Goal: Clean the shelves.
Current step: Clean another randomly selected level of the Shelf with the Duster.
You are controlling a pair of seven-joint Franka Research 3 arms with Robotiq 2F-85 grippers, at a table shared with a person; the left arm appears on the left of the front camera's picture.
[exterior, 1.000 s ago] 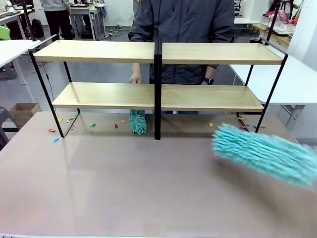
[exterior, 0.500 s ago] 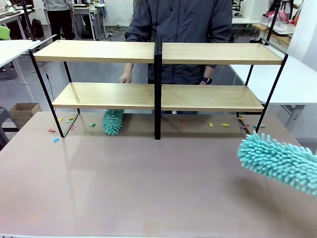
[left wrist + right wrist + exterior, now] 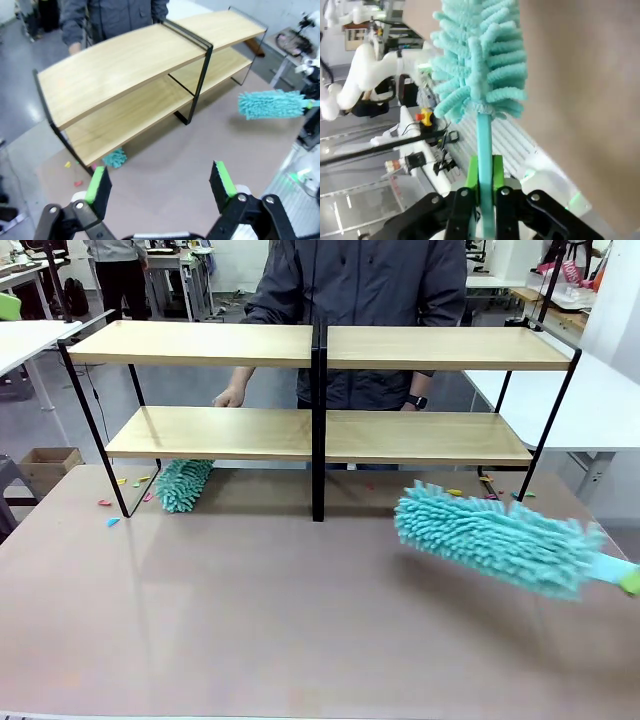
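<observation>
step: sweeping scraps off tabletop (image 3: 250, 620) under and around the shelves (image 3: 315, 435); judged mid-task, scraps remain at both ends.
right gripper (image 3: 481, 192): clenched on thin teal handle of the robot's duster (image 3: 490, 540), pads on either side of handle.
left gripper (image 3: 160, 182): released, nothing between pads, held high above near-left of table.
robot's duster: fluffy teal head above table, near and right, in front of right shelf bay; not touching shelves.
duster axis: long axis roughly left-right, slight downward slope to right; head tip points left, handle exits far right.
person's duster (image 3: 182, 483): second teal head under lower left board, close to left frame leg; person's hand (image 3: 229, 397) behind left bay.
scraps (image 3: 128, 495): small coloured bits on table by left leg; more by right leg.
shelves place: far half of table, spanning nearly full width, long axis left-right, open faces toward near side.
doing it well: keep head low and level to pass under lower right board, avoid black central upright and right leg, sweep scraps outward, keep grip firm so handle does not twist.
</observation>
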